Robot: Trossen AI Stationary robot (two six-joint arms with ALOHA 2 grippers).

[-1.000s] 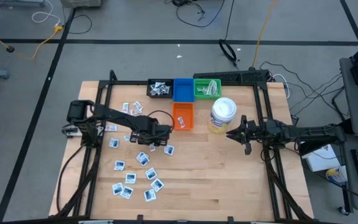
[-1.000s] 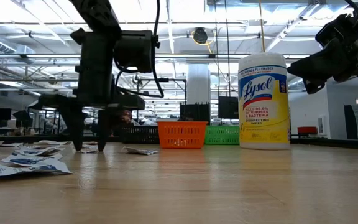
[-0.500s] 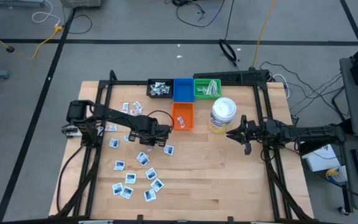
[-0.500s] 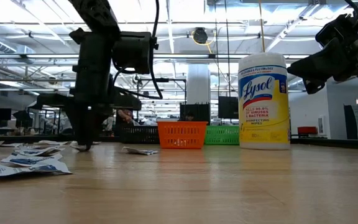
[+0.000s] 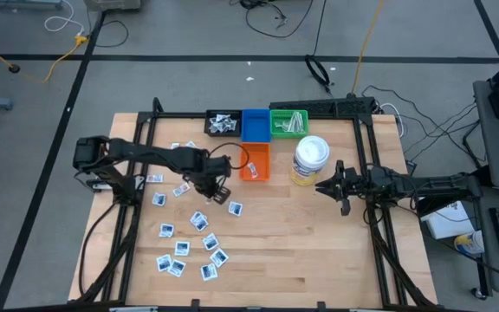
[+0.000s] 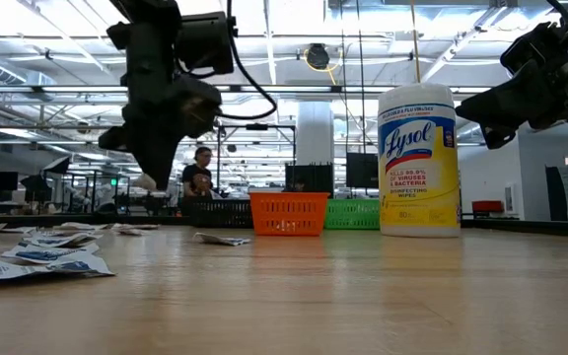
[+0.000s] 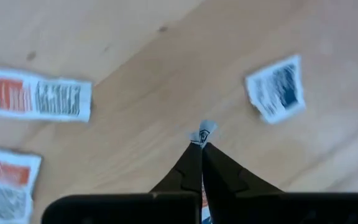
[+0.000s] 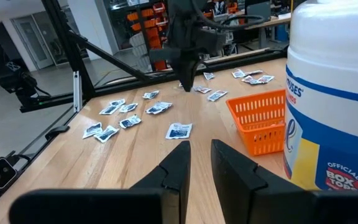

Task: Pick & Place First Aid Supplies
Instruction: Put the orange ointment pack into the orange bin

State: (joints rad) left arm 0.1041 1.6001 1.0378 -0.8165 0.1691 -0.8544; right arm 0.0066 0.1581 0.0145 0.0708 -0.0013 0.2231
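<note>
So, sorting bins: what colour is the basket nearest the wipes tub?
Orange basket, clearest in the high view.

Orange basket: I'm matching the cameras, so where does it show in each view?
High view: orange basket at centre, left of the wipes can.
Low view: mid-picture, left of the can.
Left wrist view: not in it.
Right wrist view: right of centre, beside the can.
Shared landmark: the wipes can.

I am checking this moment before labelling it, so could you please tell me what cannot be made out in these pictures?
- Held packet: left wrist view, only a corner shows past the shut left gripper; its print is hidden.
- Black bin: high view, contents too small to identify.
- Person: low view, far off in the room, too small for detail.
- Lysol tub: right wrist view, cut off by the edge.
</note>
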